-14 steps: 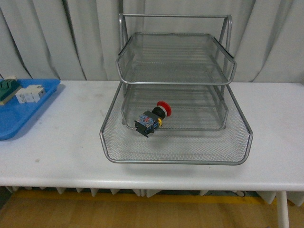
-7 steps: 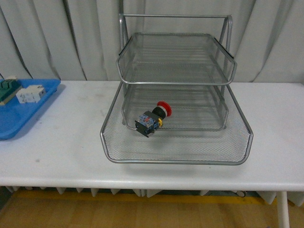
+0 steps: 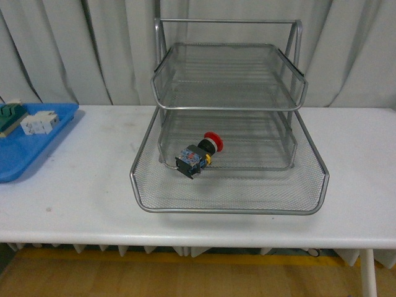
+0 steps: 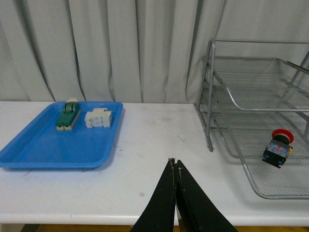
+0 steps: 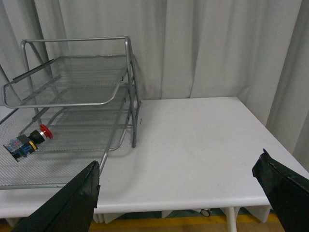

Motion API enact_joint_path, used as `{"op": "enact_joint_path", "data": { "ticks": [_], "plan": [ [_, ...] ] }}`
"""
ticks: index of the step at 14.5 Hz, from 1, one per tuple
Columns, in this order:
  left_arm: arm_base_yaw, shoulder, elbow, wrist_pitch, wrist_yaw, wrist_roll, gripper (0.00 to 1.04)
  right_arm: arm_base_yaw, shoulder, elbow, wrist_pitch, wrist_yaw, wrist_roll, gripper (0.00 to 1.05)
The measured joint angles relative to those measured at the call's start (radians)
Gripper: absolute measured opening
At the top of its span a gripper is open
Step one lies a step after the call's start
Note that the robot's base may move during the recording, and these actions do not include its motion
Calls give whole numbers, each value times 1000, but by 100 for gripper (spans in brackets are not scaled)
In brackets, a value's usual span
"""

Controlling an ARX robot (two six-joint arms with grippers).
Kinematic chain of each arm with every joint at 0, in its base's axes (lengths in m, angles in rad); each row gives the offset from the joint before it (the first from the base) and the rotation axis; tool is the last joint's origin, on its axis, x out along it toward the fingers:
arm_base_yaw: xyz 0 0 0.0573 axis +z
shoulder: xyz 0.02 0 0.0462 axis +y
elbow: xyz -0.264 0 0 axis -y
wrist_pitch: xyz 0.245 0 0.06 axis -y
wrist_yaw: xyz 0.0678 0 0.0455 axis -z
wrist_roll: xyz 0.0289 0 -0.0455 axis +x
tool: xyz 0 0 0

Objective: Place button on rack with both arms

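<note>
The button (image 3: 199,154), with its red cap, yellow ring and black-and-blue body, lies on its side in the bottom tray of the silver wire rack (image 3: 229,99). It shows too in the left wrist view, the button (image 4: 278,148) inside the rack (image 4: 256,104), and in the right wrist view, the button (image 5: 26,142) inside the rack (image 5: 77,92). My left gripper (image 4: 175,162) is shut on nothing, back from the table's front edge and well apart from the rack. My right gripper (image 5: 179,170) is open and empty, off to the rack's right side. Neither arm appears in the front view.
A flat blue tray (image 3: 28,145) sits at the table's left end, holding a green block (image 4: 67,116) and a white block (image 4: 98,118). White curtains hang behind the white table (image 3: 80,185). The table's right end (image 5: 203,140) lies beyond the rack.
</note>
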Motion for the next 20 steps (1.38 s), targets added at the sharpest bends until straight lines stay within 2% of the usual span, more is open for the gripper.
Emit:
{"op": "enact_joint_path", "data": {
  "ticks": [2, 4, 6, 8, 14, 15, 20],
  "plan": [
    [0, -37, 0, -39, 0, 0, 2, 0, 0, 0, 0, 0, 0, 98],
    [0, -195, 0, -228, 0, 0, 2, 0, 0, 0, 0, 0, 0, 98],
    [0, -204, 0, -223, -2, 0, 2, 0, 0, 0, 0, 0, 0, 98],
    [0, -204, 0, -219, 0, -1, 34, 0, 0, 0, 0, 0, 0, 98],
    [0, -204, 0, -219, 0, -2, 95, 0, 0, 0, 0, 0, 0, 98],
    [0, -204, 0, -219, 0, 0, 100, 0, 0, 0, 0, 0, 0, 98],
    [0, -204, 0, -219, 0, -1, 98, 0, 0, 0, 0, 0, 0, 98]
  ]
}}
